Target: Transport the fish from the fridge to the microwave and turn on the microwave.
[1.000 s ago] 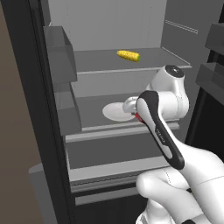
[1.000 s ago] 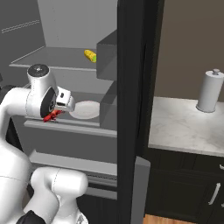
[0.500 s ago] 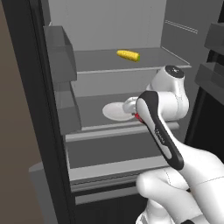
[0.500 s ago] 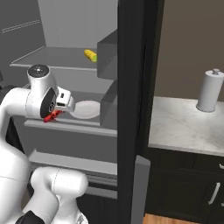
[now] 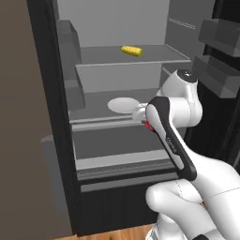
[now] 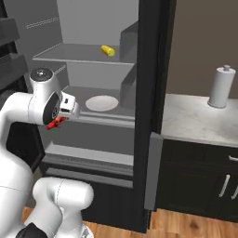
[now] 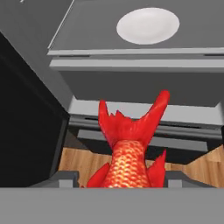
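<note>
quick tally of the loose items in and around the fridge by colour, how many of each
red-orange: 1, the fish, held in the gripper in front of the fridge
yellow: 1, the corn cob on the upper shelf
white: 2, the plate on the middle shelf and the paper towel roll on the counter
total: 4

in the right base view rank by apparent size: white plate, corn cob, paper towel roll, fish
1. paper towel roll
2. white plate, close to the roll, so that order is unsure
3. fish, partly hidden by the arm, and corn cob look alike
</note>
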Robot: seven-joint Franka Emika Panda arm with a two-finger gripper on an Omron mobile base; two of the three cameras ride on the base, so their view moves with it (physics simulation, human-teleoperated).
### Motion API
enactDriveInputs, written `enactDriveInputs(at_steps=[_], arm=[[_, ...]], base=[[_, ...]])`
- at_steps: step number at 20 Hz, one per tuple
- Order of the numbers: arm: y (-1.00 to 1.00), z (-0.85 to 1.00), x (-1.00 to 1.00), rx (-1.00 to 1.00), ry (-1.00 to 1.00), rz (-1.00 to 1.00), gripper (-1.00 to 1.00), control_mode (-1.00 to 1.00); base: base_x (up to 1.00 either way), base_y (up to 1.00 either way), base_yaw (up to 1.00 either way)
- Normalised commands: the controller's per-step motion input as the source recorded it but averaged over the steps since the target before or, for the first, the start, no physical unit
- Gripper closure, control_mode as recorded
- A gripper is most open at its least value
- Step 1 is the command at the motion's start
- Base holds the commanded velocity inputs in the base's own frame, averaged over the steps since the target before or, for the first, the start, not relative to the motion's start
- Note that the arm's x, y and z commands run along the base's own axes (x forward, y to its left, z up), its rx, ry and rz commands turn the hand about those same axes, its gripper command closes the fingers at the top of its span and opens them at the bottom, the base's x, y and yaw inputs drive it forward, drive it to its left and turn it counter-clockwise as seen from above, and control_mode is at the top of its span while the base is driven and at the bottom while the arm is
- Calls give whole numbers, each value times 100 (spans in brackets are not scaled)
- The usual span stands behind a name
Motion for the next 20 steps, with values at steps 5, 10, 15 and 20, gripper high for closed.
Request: enactDriveInputs(at_steps=[5, 10, 15, 20], arm=[[0, 0, 0, 0, 0, 0, 100, 100], [0, 0, 0, 0, 0, 0, 100, 100], [0, 0, 0, 0, 0, 0, 100, 100], [0, 0, 0, 0, 0, 0, 100, 100]], base=[[-70, 5, 0], [-70, 9, 0], [-55, 9, -5], [-40, 7, -21]])
